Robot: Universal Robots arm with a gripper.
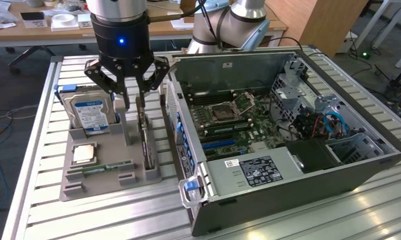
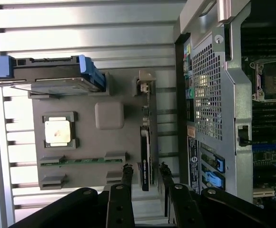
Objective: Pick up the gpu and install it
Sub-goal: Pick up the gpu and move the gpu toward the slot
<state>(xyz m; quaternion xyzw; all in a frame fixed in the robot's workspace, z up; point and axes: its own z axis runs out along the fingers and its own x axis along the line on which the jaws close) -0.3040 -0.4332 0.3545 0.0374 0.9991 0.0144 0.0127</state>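
Note:
The gpu (image 1: 146, 145) (image 2: 145, 152), a thin dark card, stands on edge in a slot of the grey holder tray (image 1: 106, 185) (image 2: 88, 142), on the side nearest the computer case. My gripper (image 1: 131, 104) (image 2: 145, 173) hangs right over the card's end. It is open, with one finger on each side of the card's line and a gap between each fingertip (image 2: 127, 172) and the card. Nothing is held.
The tray also holds a hard drive with a blue-white label (image 1: 90, 114) (image 2: 57, 80), a CPU (image 1: 84, 153) (image 2: 58, 131) and a green memory stick (image 1: 108, 166) (image 2: 83, 161). The open computer case (image 1: 300, 170) (image 2: 214, 95), with its motherboard (image 1: 230, 117) exposed, lies close beside the tray on the slatted metal table (image 1: 40, 210).

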